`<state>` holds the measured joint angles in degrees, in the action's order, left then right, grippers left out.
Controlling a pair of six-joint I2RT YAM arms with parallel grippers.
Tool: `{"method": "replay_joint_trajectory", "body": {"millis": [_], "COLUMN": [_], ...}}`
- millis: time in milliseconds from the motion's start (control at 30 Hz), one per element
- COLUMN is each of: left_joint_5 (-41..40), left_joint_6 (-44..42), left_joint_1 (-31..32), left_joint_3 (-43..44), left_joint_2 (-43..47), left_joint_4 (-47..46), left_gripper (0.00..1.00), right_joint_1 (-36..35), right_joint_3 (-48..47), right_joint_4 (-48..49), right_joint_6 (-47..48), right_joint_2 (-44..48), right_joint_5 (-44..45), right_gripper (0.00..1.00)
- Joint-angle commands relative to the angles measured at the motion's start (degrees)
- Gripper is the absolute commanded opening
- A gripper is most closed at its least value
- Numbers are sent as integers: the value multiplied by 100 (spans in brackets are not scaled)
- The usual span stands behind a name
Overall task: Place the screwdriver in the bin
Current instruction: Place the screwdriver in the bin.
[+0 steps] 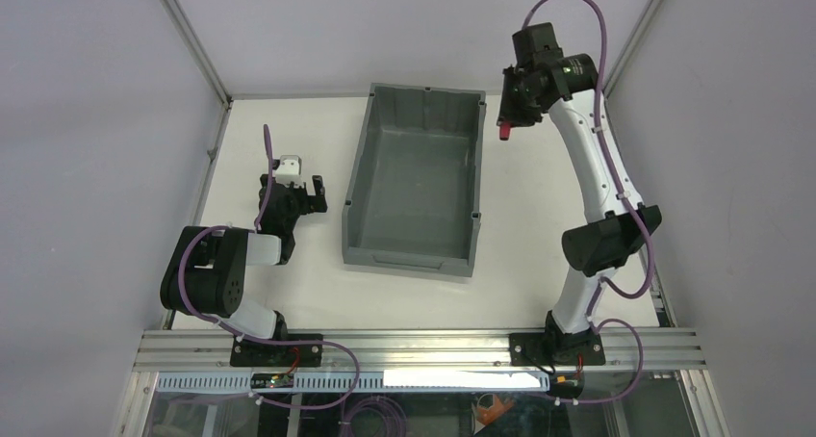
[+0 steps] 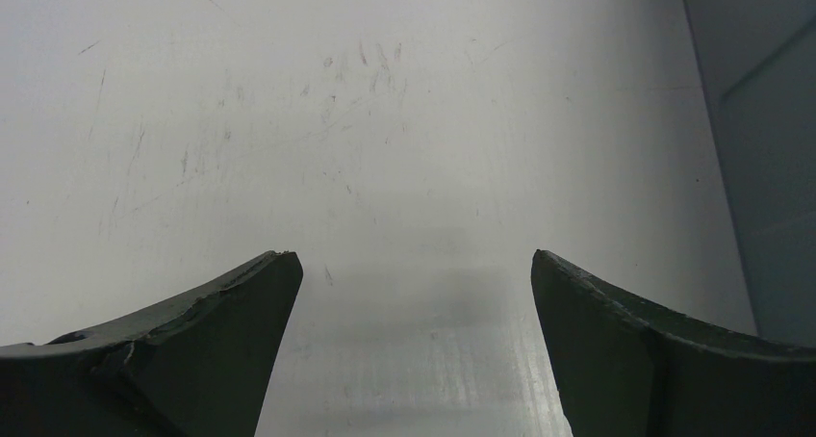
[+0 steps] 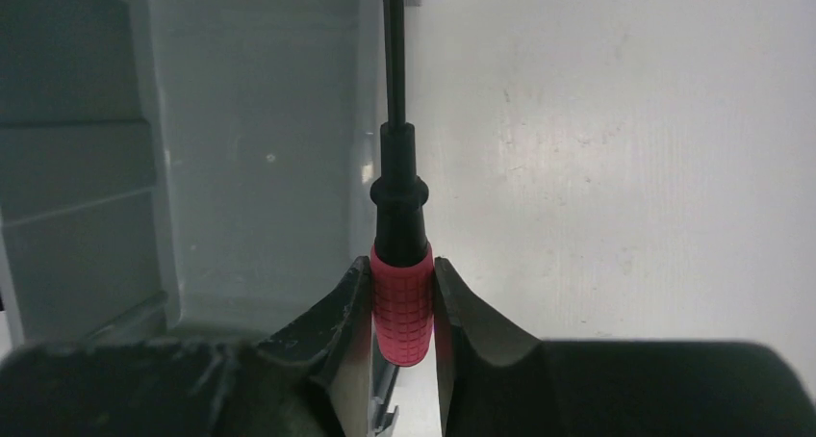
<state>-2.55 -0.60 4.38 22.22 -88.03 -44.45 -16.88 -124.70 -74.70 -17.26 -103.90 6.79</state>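
Note:
The dark grey bin [image 1: 416, 254] stands in the middle of the table, its floor bare. My right gripper [image 1: 507, 121] is raised just right of the bin's far right corner and is shut on the screwdriver [image 1: 503, 129]. In the right wrist view the fingers [image 3: 351, 302] pinch the red ribbed handle [image 3: 402, 302], and the black shaft [image 3: 393, 52] points away along the bin's wall [image 3: 250, 148]. My left gripper [image 1: 292, 194] is open and empty, left of the bin; its fingers [image 2: 241, 321] hang over bare table.
The white tabletop [image 1: 279, 293] is ringed by grey enclosure walls and a metal frame post [image 1: 192, 38]. A metal rail [image 1: 423, 346] runs along the near edge, carrying both arm bases. The bin's outer wall [image 2: 770, 167] shows at the right of the left wrist view.

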Motion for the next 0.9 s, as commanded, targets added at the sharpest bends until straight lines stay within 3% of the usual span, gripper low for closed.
{"method": "replay_joint_trajectory", "body": {"millis": [0,500,867], "left_joint_5": [88,88,88], "left_joint_6": [43,47,47], "left_joint_1": [-60,-60,-60], "left_joint_3": [-24,-24,-24], "left_joint_2": [182,181,183], "left_joint_4": [-157,-154,-152], "left_gripper": [99,99,99], "right_joint_1": [-405,-1428,-1803], "right_joint_3": [-749,-1347,-1145], "right_joint_4": [-209,157,464], "right_joint_6": [-117,-542,-875], "right_joint_2": [-334,-1090,-1768], "right_joint_5": [-153,-529,-436], "right_gripper": [11,10,10]}}
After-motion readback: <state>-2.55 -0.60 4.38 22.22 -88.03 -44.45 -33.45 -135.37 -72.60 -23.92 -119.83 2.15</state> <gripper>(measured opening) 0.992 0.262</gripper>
